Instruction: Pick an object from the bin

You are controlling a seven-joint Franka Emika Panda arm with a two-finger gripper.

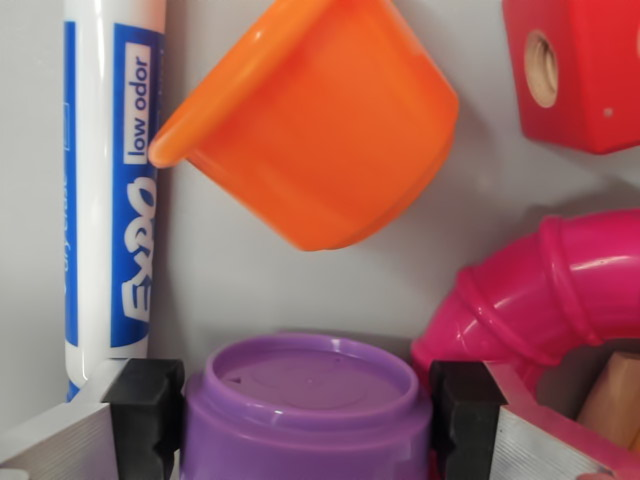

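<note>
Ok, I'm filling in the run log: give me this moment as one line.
gripper: shut on purple cup | nearby: orange cup, marker, pink tube

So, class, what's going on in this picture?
A robot gripper has its two black pads on either side of a purple cup, which sits bottom-up between them. Contact looks close, but a firm grip cannot be confirmed. Around it in the grey bin lie an orange cup on its side, an Expo marker, a pink curved tube and a red block.
</note>
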